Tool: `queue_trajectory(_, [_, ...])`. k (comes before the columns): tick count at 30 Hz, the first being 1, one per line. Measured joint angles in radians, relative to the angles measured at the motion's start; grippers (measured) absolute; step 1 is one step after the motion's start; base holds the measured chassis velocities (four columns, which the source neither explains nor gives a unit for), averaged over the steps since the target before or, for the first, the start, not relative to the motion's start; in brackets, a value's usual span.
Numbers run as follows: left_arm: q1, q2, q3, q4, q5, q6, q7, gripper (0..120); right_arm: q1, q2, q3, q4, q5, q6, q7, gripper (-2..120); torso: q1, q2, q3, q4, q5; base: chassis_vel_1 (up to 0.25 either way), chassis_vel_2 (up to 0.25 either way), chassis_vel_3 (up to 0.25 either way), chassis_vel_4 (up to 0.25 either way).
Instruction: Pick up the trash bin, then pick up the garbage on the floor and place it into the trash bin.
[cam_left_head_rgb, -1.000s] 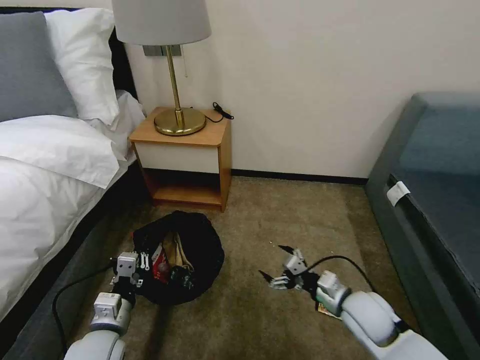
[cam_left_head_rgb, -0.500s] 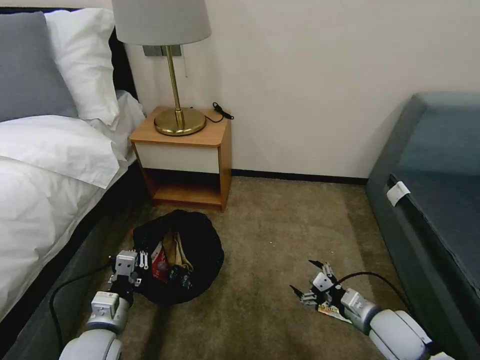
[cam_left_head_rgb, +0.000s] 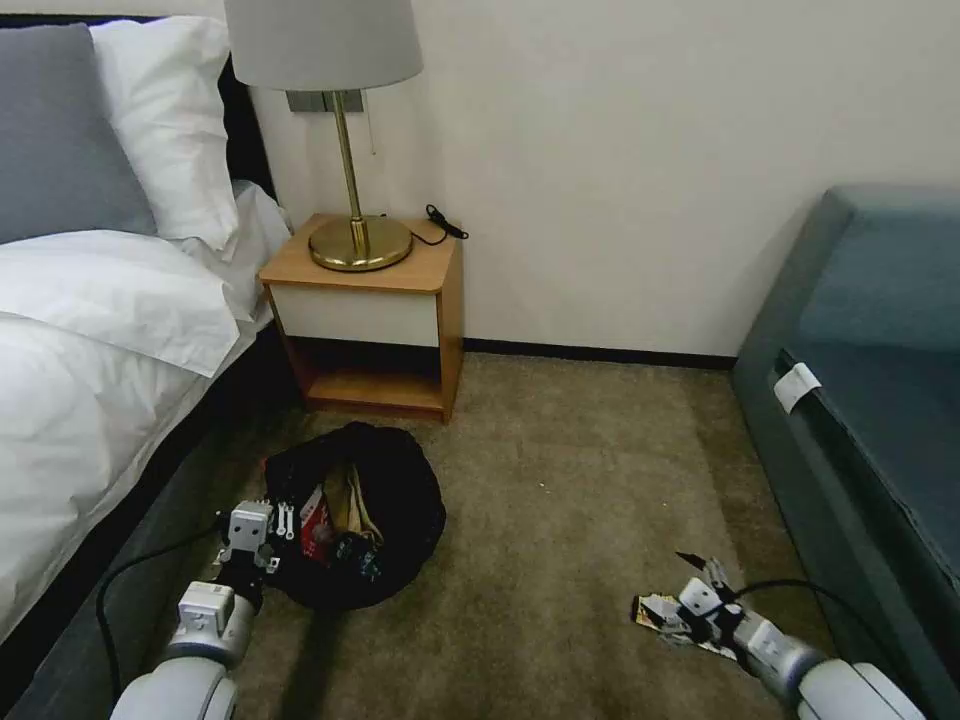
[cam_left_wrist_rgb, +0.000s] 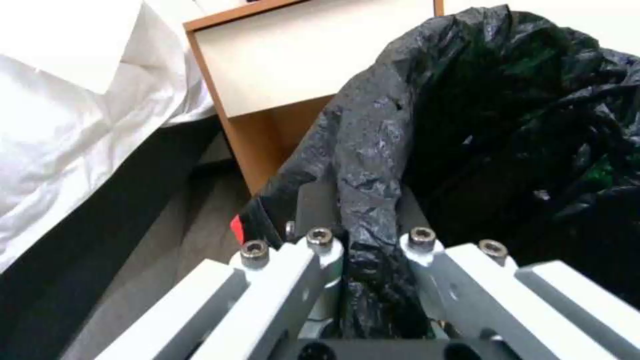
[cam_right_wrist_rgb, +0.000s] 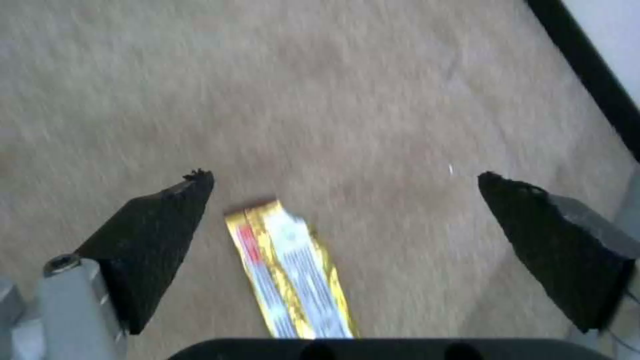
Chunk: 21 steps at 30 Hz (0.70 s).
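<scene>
The trash bin (cam_left_head_rgb: 400, 500), lined with a glossy black bag (cam_left_wrist_rgb: 507, 120), stands on the carpet before the nightstand. In it lie a red snack packet (cam_left_head_rgb: 316, 520), tan-brown paper packaging (cam_left_head_rgb: 356, 500) and a dark, crumpled packet. My left gripper (cam_left_head_rgb: 280, 524) (cam_left_wrist_rgb: 365, 237) is shut on the bin's near-left rim, pinching the liner. A long yellow-white wrapper (cam_left_head_rgb: 655, 612) (cam_right_wrist_rgb: 293, 272) lies flat on the floor at the lower right. My right gripper (cam_left_head_rgb: 668, 588) (cam_right_wrist_rgb: 345, 176) hovers low over it, open, its black fingertips (cam_right_wrist_rgb: 160, 225) spread to either side of the wrapper's end.
A wooden nightstand (cam_left_head_rgb: 370, 320) with a brass lamp (cam_left_head_rgb: 355, 235) stands behind the bin. The bed (cam_left_head_rgb: 90, 340) runs along the left, and a dark teal sofa (cam_left_head_rgb: 870, 400) borders the right, close to the right arm. Open carpet (cam_left_head_rgb: 570, 470) lies between them.
My right arm has swung right and back toward me, going down from mid-carpet to just above the wrapper. The left gripper and the bin have held still.
</scene>
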Motion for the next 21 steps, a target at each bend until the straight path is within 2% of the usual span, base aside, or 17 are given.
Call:
queue_trajectory(5, [-0.002, 0.016, 0.002, 0.009, -0.007, -0.003, 0.001, 4, -0.079, -0.007, 0.072, -0.015, -0.036, 0.015, -0.002, 100, 0.0, 0.0, 0.0, -0.0001, -0.0001, 0.0, 0.0, 0.0, 0.0])
queue_trajectory(21, [-0.025, 0.046, 0.02, 0.021, -0.019, 0.006, 0.002, 4, -0.165, 0.01, 0.171, -0.083, -0.1, 0.057, -0.001, 100, 0.0, 0.0, 0.0, -0.0002, 0.0, 0.0, 0.0, 0.0, 0.0])
